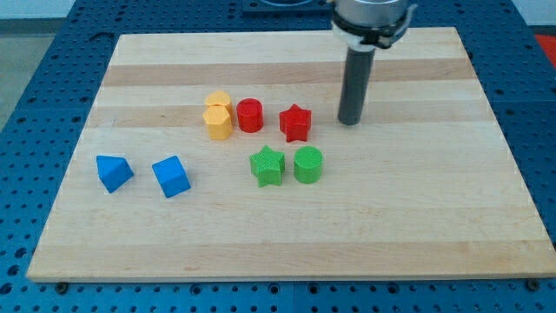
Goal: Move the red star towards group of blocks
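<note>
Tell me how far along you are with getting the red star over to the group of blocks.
Nearly done, I'd judge. The red star already sits close to the red cylinder and two yellow blocks, with the green star and green cylinder just below it. My tip stands apart from the star, on its right in the view. What's left, at most, is a short nudge leftward to close the small gap.

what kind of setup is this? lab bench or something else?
Probably a robotics lab bench: a wooden board lies on a blue perforated table, small coloured blocks such as the red star are scattered on it, and my tip rests just right of that star.
</note>
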You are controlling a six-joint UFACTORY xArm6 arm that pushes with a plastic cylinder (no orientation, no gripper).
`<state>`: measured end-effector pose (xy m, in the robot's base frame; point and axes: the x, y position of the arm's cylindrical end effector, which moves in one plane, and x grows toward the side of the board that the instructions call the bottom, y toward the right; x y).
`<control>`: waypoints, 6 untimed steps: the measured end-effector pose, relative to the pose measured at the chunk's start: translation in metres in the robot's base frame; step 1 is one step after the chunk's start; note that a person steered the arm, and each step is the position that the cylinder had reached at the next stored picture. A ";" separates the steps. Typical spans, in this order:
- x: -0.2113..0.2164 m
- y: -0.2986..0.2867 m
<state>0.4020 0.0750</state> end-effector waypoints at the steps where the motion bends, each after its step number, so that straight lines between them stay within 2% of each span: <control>1: 0.008 -0.036; 2: 0.013 -0.064; 6: 0.013 -0.101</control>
